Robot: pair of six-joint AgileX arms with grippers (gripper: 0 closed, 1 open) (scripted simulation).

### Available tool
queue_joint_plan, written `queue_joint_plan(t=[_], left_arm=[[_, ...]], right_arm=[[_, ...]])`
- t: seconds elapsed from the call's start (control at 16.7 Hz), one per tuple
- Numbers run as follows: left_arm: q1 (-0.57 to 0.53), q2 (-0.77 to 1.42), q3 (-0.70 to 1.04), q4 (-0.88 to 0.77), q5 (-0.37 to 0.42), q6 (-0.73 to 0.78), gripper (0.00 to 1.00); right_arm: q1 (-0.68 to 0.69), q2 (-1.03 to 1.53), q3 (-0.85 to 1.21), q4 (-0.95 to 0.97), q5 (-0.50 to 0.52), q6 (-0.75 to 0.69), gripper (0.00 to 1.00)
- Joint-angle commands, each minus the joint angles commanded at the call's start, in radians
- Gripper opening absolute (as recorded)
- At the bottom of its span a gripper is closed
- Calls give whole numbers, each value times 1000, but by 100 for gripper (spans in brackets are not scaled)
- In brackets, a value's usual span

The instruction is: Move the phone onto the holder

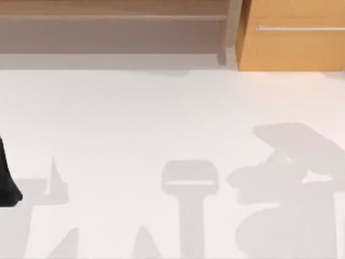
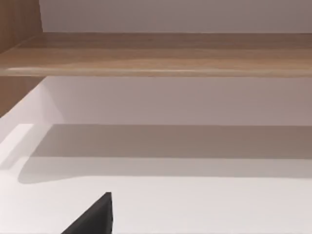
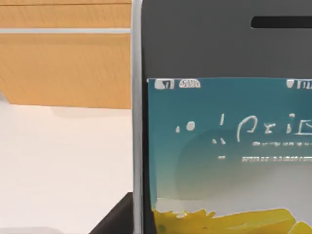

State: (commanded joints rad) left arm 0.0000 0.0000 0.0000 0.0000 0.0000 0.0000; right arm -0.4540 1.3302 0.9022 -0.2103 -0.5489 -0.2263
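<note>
The phone point(image 3: 224, 122) is seen close before the right wrist camera, standing upright in that picture with its long axis vertical and its earpiece slot uppermost. Its face is dark grey and smooth, edged by a pale silvery rim, and the lit screen grades from teal to pale grey above a yellow band, with white lettering across it. A dark angular part point(image 3: 114, 217) is seen beside the phone's lower edge; the right gripper is clasped on the phone. Behind the phone a white table point(image 3: 58, 161) and an orange wooden cabinet point(image 3: 63, 68) with a slim metal rail are recorded. In the top view the table point(image 1: 161, 108) is matt white and marked by grey shadows, with the left arm point(image 1: 6, 181) noted as a black shape at its left edge. A wooden shelf point(image 2: 156, 53) is recorded in the left wrist view, with a black wedge-shaped part point(image 2: 95, 217) at the frame's edge; the left gripper's state cannot be told.
</note>
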Motion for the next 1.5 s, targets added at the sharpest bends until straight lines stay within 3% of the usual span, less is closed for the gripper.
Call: queue_joint_plan(t=[0.54,1.02,1.5], left_arm=[[0,0,0,0,0,0,100],[0,0,0,0,0,0,100],[0,0,0,0,0,0,100]], right_arm=[[-244,-175,-286,211,-118,-138,0],[-216,-144,-272,236,-111,-136,0],[-125,19,-262,421,-12,-70,0]])
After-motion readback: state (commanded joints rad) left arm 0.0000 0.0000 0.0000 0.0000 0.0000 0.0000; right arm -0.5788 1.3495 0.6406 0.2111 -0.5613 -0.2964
